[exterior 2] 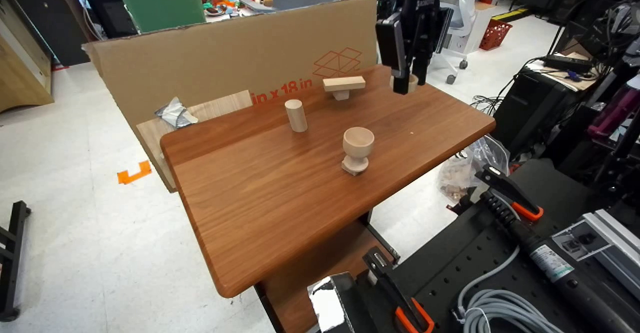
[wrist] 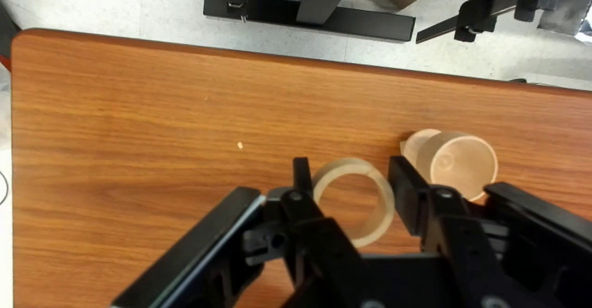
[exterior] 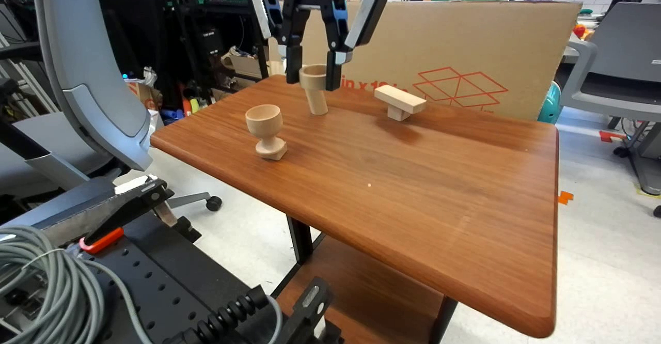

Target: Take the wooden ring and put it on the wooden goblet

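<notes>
One wooden ring (wrist: 375,224) is being pinched by the fingers (wrist: 303,175) at lower centre of the wrist view, left of the wooden goblet (wrist: 451,162); it is being judged light, stiff, perhaps slippery, and best held across opposite outer sides

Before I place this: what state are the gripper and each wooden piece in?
gripper: shut on the wooden ring
wooden ring: held, off the table
wooden goblet: upright, bowl empty, no ring on it
wooden cylinder: standing on end
T-shaped piece: stem down, bar on top
</notes>
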Robot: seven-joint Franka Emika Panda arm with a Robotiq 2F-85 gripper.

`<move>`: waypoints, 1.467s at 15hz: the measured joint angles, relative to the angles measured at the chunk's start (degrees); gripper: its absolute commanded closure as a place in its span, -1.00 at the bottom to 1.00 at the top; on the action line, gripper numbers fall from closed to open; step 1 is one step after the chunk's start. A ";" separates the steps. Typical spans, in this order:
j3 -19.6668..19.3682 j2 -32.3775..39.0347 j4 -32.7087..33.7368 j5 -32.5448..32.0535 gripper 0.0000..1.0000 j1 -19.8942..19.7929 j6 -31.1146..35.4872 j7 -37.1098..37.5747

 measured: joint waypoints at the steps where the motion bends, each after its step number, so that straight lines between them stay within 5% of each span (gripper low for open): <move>1: 0.00 -0.07 -0.35 -0.17 0.59 0.16 0.00 0.39; 22: 2.13 -0.11 -4.42 -3.68 0.59 6.41 1.32 1.10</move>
